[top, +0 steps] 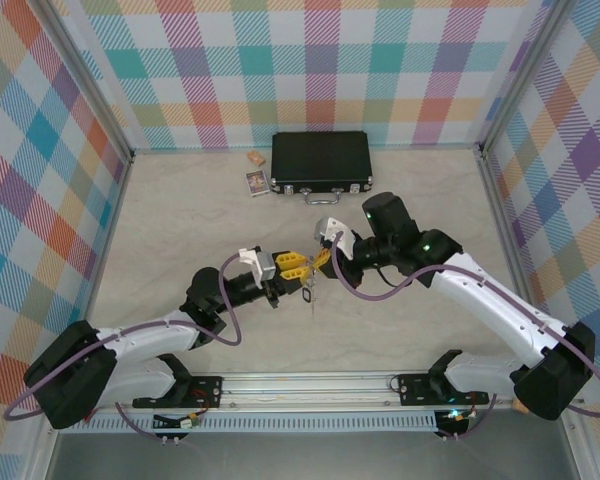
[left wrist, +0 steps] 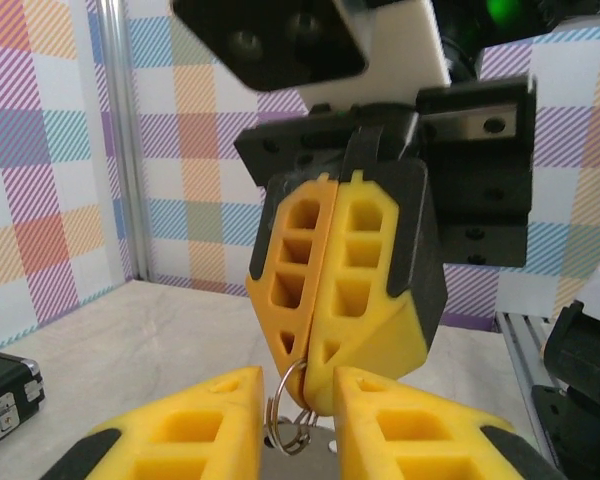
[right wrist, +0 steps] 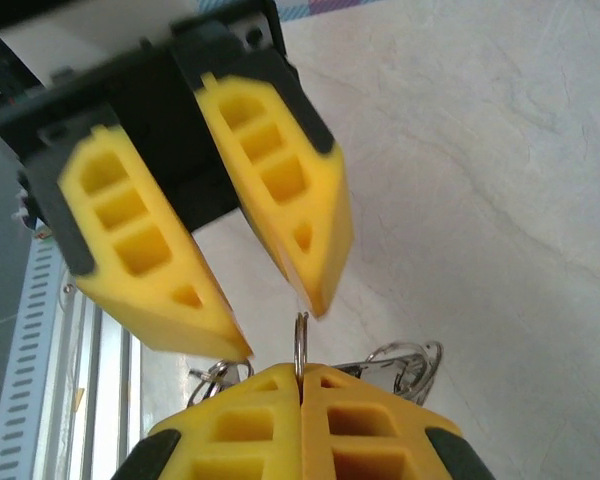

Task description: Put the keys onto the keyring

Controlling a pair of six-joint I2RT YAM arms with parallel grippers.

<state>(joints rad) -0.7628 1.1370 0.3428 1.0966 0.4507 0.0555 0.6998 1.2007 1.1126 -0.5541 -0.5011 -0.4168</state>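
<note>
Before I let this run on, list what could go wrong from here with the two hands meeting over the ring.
1. The right hand pinches the thin keyring with only its fingertips; a nudge might twist it loose and drop it.
2. The left hand stands open very close to those tips, so closing could strike them rather than the ring.
3. The small wire loops hanging alongside may snag.

light: bright, even | shadows: soft, faint | right wrist: upper fingers point(right wrist: 140, 250) blurred, table point(right wrist: 480, 150) sharp
</note>
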